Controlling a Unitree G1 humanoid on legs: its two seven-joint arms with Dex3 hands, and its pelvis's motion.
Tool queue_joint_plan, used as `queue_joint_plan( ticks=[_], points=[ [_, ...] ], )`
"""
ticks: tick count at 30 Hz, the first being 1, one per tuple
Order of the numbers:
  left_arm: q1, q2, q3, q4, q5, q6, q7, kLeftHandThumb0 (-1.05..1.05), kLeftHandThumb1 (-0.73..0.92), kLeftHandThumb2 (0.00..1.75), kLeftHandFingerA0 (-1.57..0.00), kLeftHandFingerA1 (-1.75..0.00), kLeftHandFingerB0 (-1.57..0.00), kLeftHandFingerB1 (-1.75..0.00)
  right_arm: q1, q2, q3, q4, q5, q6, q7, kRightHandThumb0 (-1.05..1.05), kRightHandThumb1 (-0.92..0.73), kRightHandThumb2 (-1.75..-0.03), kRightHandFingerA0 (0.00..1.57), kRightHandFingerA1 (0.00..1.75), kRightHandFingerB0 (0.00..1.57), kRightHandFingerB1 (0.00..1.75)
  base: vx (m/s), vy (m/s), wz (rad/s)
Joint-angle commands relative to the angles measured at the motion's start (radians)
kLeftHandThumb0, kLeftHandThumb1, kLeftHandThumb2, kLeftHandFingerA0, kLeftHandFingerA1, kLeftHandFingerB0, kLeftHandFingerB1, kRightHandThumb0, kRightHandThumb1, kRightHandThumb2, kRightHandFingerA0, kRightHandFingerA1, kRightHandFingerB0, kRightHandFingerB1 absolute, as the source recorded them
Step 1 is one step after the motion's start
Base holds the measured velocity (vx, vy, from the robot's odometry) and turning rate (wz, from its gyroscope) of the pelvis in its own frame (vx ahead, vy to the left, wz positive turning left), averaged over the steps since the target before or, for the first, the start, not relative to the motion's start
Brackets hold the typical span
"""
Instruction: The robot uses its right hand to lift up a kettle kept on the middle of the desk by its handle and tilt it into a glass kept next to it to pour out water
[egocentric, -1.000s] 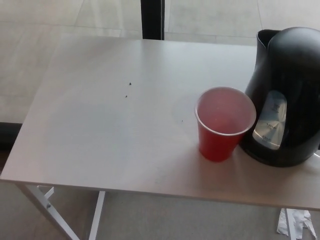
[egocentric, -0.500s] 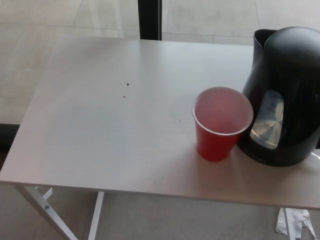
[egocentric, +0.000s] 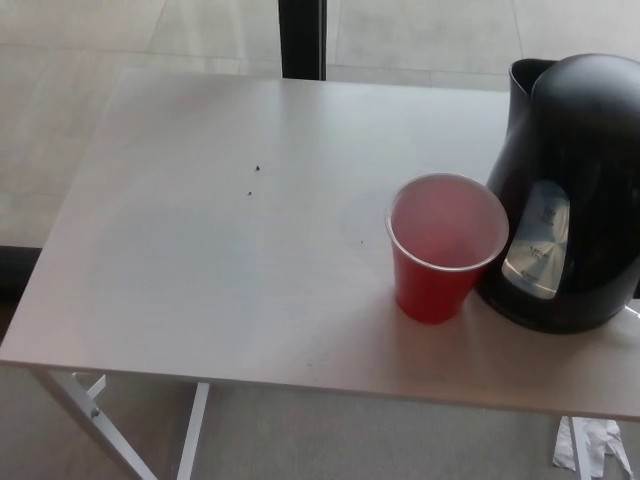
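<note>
Red cup (egocentric: 445, 250) stands upright, just beside black kettle (egocentric: 570, 190).

A pale grey table (egocentric: 200, 260) stands on white legs (egocentric: 85, 405). Behind it, a shiny tiled floor (egocentric: 60, 60) and a dark post (egocentric: 302, 38).

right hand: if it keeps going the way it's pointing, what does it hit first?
Cannot say: neither hand is in view, so no heading shows. Entering from the right, it would likely meet the black plastic kettle before the red plastic cup.
</note>
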Motion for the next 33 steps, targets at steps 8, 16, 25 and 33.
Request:
queue_joint_plan(
  ticks=[8, 16, 25, 33],
  points=[
    [0.007, 0.021, 0.001, -0.002, -0.002, -0.028, 0.004, -1.05, 0.58, 1.3, -1.14, -1.1, -0.68, -1.55, 0.001, -0.028, 0.011, 0.008, 0.024, -0.033, 0.006, -0.67, -0.42, -0.72, 0.3, 0.52, 0.18, 0.5, 0.0, 0.0, 0.0],
    [0.004, 0.021, 0.004, 0.0, -0.005, -0.026, 0.004, -1.05, 0.57, 1.31, -1.11, -1.14, -0.67, -1.57, -0.009, -0.031, 0.024, 0.016, 0.023, -0.035, -0.002, -0.63, -0.48, -0.55, 0.68, 0.51, 0.22, 0.47, 0.0, 0.0, 0.0],
    [0.002, 0.024, 0.001, 0.011, -0.001, -0.035, -0.003, -1.05, 0.57, 1.3, -1.12, -1.11, -0.66, -1.56, -0.006, -0.03, 0.029, 0.015, 0.03, -0.034, -0.001, -0.66, -0.49, -0.55, 0.69, 0.49, 0.21, 0.47, 0.0, 0.0, 0.0],
    [0.004, 0.02, -0.004, 0.007, 0.003, -0.033, 0.005, -1.05, 0.57, 1.32, -1.09, -1.16, -0.65, -1.59, 0.0, -0.03, 0.041, 0.013, 0.029, -0.037, -0.006, -0.64, -0.49, -0.55, 0.6, 0.48, 0.22, 0.45, 0.0, 0.0, 0.0]
  ],
)
